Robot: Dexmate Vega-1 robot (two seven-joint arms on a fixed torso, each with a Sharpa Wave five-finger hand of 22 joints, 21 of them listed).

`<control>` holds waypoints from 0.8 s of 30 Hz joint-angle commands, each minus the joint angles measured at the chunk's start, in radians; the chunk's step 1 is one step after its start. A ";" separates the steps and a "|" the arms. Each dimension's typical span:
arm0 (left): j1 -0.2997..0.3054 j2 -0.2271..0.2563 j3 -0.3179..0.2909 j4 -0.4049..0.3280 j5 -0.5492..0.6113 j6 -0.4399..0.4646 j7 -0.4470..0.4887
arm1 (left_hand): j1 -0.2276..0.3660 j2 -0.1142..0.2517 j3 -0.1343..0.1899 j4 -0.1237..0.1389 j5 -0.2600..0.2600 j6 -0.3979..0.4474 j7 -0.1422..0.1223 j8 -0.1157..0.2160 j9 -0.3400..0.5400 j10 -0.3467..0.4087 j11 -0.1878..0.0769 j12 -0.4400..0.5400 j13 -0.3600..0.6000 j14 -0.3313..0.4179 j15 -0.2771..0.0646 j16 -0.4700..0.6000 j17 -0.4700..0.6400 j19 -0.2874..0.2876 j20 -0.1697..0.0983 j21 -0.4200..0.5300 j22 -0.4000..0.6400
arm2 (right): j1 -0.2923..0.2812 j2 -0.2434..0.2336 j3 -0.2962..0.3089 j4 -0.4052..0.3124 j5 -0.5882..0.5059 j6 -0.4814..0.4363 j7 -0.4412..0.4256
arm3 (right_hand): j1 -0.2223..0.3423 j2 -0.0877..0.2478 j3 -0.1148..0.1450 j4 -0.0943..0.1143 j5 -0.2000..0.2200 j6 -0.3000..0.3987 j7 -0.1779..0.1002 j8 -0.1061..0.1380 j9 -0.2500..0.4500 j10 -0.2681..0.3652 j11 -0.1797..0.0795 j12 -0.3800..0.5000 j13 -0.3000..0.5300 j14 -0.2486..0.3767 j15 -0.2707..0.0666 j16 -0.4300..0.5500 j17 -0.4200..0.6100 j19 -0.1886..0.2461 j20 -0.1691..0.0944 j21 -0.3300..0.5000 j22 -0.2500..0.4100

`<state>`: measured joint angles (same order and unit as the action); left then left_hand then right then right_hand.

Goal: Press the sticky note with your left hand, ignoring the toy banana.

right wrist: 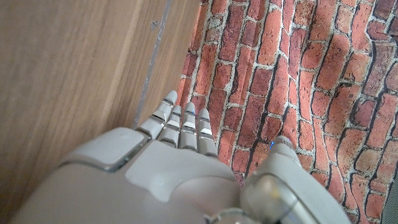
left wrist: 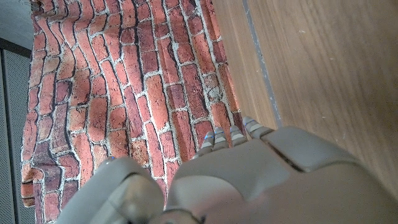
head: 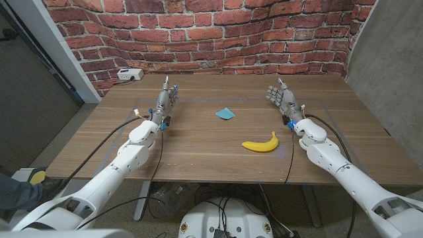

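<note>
The sticky note (head: 225, 114) is a small blue-green square. It lies on the wooden table (head: 198, 149) a little beyond the middle, between the two hands, and nothing touches it. One corner seems slightly lifted, but it is too small to be sure. Because it lies open and alone, a hand can come on it from above without moving anything else.

The toy banana (head: 260, 143) lies nearer to the robot and a little to the right of the note, apart from it. It is on the right arm's side, so I judge that the left hand can reach the note without passing over it. This makes it easy to ignore.

The left hand (head: 166, 104) is at the left of the note, about as far back on the table, and well apart from it. Its fingers are stretched out and hold nothing. It seems to stand on its edge with the fingers pointing to the brick wall (head: 198, 33), like a waiting pose. The left wrist view shows the fingertips (left wrist: 231, 135) before the bricks and no object between them.

The right hand (head: 282, 97) waits at the far right, also empty, with fingers (right wrist: 180, 121) extended and side by side. It has no part in this task, so its place away from the note is sensible.

The pressing is not yet begun. The next move, I think, is to bring the left hand to the right and lower it on the note.
</note>
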<state>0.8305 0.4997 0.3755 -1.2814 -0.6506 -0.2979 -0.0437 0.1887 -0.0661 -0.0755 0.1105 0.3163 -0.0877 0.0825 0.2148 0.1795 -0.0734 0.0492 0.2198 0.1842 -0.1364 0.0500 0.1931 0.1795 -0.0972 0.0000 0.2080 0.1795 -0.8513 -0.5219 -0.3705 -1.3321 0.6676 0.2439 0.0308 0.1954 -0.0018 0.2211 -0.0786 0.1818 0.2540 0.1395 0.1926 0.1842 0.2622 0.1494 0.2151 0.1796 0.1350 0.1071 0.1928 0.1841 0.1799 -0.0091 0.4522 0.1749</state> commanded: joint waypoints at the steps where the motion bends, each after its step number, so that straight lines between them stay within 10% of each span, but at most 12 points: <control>1: 0.031 0.011 -0.004 -0.037 0.006 -0.021 0.012 | 0.011 0.008 0.002 0.004 0.004 0.003 0.007 0.004 0.005 0.002 0.007 0.004 0.002 0.006 0.003 0.008 0.003 -0.003 0.007 0.008 0.001 | -0.023 -0.029 -0.003 -0.070 0.008 -0.066 -0.009 | 0.011 0.008 0.009 -0.002 0.007 0.007 0.000 0.004 0.003 0.007 0.000 0.005 0.004 0.007 0.001 0.004 0.005 0.007 -0.001 0.005 0.004; 14: 0.054 0.025 0.006 -0.065 0.066 -0.089 0.022 | 0.029 0.022 0.003 -0.002 0.005 0.032 0.015 0.009 0.005 0.031 0.014 0.010 0.002 0.036 0.011 0.011 0.003 0.015 0.023 0.011 0.001 | -0.088 -0.060 0.026 -0.149 -0.025 -0.031 -0.059 | 0.017 0.015 0.013 -0.005 0.006 0.010 -0.008 0.004 0.003 0.012 -0.004 0.006 0.004 0.010 0.000 0.003 0.004 0.009 0.002 0.001 0.004; 24: 0.008 0.001 0.036 0.029 0.173 -0.229 0.022 | 0.054 0.034 -0.004 -0.010 0.002 0.141 -0.066 0.030 0.004 0.073 -0.011 0.012 0.002 0.070 -0.022 0.009 0.003 0.022 0.055 0.007 0.001 | -0.117 -0.076 0.046 -0.182 -0.035 -0.007 -0.067 | 0.018 0.017 0.013 -0.006 0.004 0.011 -0.013 0.004 0.003 0.015 -0.006 0.006 0.004 0.013 -0.001 0.003 0.004 0.012 0.004 -0.002 0.004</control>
<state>0.8776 0.5222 0.3825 -1.3357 -0.5698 -0.4039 -0.0191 0.2346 -0.0306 -0.0812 0.1047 0.3163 0.0381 0.0217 0.2377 0.1793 -0.0123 0.0375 0.2237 0.1840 -0.0714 0.0359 0.2009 0.1794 -0.0735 0.0451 0.2165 0.1795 -0.9306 -0.5808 -0.3464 -1.4732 0.6464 0.2097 -0.0170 0.2082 0.0111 0.2251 -0.0827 0.1817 0.2592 0.1341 0.1926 0.1840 0.2674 0.1442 0.2150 0.1796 0.1388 0.1032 0.1928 0.1839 0.1836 -0.0054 0.4522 0.1747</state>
